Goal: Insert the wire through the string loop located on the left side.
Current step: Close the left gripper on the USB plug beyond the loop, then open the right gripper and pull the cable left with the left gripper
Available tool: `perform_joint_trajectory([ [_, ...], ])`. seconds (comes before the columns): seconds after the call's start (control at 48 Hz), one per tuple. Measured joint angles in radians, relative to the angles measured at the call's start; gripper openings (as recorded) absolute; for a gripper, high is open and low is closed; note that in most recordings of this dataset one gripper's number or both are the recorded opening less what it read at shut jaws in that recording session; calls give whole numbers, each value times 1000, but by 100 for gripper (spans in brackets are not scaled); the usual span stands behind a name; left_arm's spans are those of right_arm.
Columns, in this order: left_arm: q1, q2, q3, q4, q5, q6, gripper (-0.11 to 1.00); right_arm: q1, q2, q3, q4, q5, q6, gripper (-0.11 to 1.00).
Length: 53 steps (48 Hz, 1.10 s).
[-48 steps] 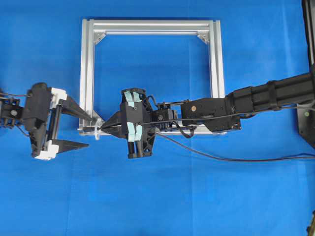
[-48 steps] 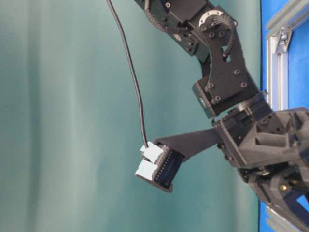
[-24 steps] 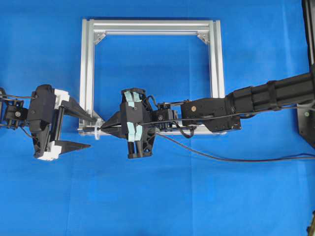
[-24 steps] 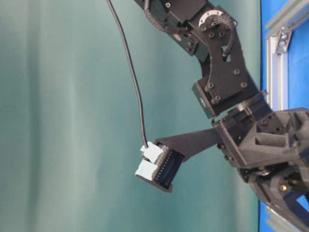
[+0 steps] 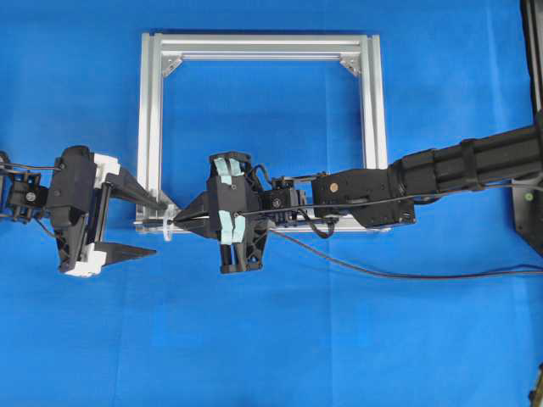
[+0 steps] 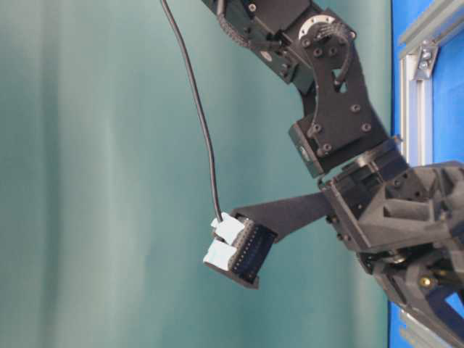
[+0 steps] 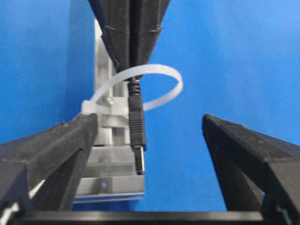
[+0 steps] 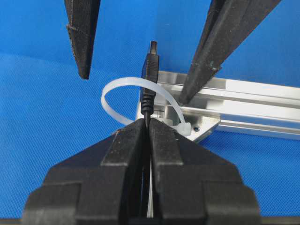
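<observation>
Surface: a blue table (image 5: 339, 339) carries everything; the square aluminium frame (image 5: 370, 102) lies flat on it, toward the far edge.

String loop: the string loop (image 8: 123, 86), translucent white, is fastened at the frame's near-left corner (image 5: 167, 227) and arches up off it. In the left wrist view (image 7: 159, 75) it curves out to the side over bare blue.

Wire: the wire (image 8: 149, 79) ends in a dark plug that has passed through the string loop; in the right wrist view the plug tip stands beyond the band, and in the left wrist view (image 7: 136, 124) the plug body hangs on the near side of the loop. The rest of the cable trails away across the table toward the right edge (image 5: 407, 273), and in the table-level view it rises as a thin black line (image 6: 197, 116).

Right gripper: the right gripper (image 8: 148, 126) is clenched on the wire just behind the plug, jaws pressed together, at the frame's near-left corner (image 5: 191, 217).

Left gripper: the left gripper (image 5: 144, 225) is released, its two fingers (image 7: 51, 150) spread wide either side of the plug and touching neither plug nor loop; one finger lies against the frame's corner, the other over bare table nearer the near edge.
</observation>
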<state>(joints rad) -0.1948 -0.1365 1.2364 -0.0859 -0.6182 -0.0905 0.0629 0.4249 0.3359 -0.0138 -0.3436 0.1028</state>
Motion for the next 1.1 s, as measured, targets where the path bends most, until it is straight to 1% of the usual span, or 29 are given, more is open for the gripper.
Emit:
perform_joint_trajectory([
  [0.062,0,2,-2,-2,3,2,85,0,0,0,0,0,2,0],
  [0.125,0,3,-9,0,15,3,73,0,0,0,2,2,2,0],
  [0.187,0,9,-20,0,34,3,57,0,-2,0,0,0,2,0],
  [0.292,0,20,-43,0,64,5,25,0,0,0,2,2,2,0],
  [0.333,3,25,-51,0,77,6,15,2,0,2,0,2,2,0],
  [0.375,6,26,-55,-2,94,6,7,5,0,2,0,0,0,0],
  [0.521,6,26,-61,0,118,5,7,3,0,0,0,2,0,0],
  [0.791,6,26,-61,-2,123,5,7,3,0,0,0,2,0,1],
  [0.833,6,26,-61,-2,123,5,7,3,0,0,0,2,2,3],
  [0.895,6,26,-61,-2,124,6,7,3,0,0,2,2,5,13],
  [0.937,6,26,-60,-2,126,6,7,2,0,0,5,3,5,22],
  [1.0,5,26,-60,-2,124,6,7,-2,0,0,12,2,6,40],
  [1.041,6,26,-60,-2,126,6,7,-3,0,0,15,3,6,52],
  [1.062,5,26,-60,0,126,6,7,-5,0,0,15,2,6,60],
  [1.104,5,26,-60,0,124,6,7,-8,0,0,17,2,6,72],
])
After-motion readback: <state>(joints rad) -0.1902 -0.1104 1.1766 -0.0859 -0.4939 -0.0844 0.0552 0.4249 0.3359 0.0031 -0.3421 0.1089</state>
